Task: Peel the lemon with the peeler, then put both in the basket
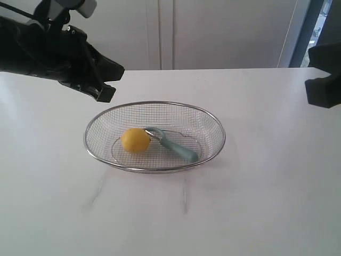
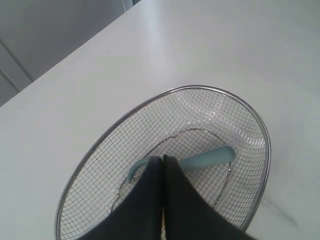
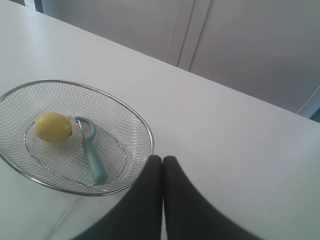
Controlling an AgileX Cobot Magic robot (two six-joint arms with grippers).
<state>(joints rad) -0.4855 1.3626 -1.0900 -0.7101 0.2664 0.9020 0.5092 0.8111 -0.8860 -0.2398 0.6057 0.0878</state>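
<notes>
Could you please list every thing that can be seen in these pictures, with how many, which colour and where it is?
lemon: one, bright yellow, in the basket, on the left part of its floor, next to the peeler's blade head
peeler: one, pale teal handle with metal head, lying in the basket, to the right of the lemon
basket: one, silver wire mesh, on the table near its middle
table: one, white, under everything
wall panels: several, white, behind the table
left end effector: one, black, shut and empty, raised over the left of the basket
right end effector: one, black, shut and empty, to the right, apart from the basket
</notes>
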